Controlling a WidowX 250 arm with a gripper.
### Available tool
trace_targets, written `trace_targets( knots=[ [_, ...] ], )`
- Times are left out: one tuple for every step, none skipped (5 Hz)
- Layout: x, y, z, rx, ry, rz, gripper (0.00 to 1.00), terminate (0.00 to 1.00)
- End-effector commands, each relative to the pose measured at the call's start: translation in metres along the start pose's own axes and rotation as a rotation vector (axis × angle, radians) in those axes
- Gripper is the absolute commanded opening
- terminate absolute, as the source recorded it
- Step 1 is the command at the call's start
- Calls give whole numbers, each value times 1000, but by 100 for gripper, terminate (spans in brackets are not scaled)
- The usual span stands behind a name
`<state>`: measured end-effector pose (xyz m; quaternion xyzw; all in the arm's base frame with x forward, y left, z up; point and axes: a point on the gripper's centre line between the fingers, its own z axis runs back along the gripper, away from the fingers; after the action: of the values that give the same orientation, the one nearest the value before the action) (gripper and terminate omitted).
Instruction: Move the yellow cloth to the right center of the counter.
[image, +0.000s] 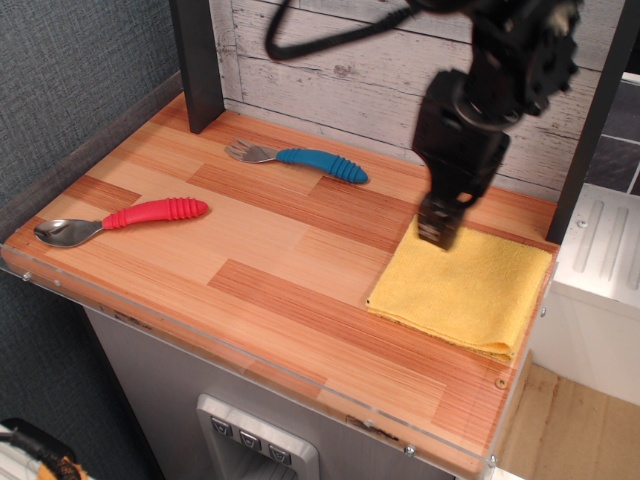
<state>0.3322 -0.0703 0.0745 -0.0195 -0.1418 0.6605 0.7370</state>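
The yellow cloth (465, 290) lies flat and folded on the right side of the wooden counter (260, 250), about midway between front and back, with its right edge near the acrylic rim. My gripper (438, 234) hangs just above the cloth's back-left corner and points down. It holds nothing and its fingers are a little apart. The arm is slightly blurred by motion.
A red-handled spoon (120, 220) lies at the left front. A blue-handled fork (300, 160) lies at the back middle. A dark post (198, 60) stands at the back left, and a plank wall runs behind the counter. A white unit (600, 280) stands to the right.
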Motion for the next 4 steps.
trace_targets(
  knots=[
    [35,31,43,56,10,-316,100,0],
    [48,53,61,55,-23,-349,100,0],
    [64,73,72,41,-42,-286,100,0],
    [82,83,72,59,-40,-203,100,0]
  ],
)
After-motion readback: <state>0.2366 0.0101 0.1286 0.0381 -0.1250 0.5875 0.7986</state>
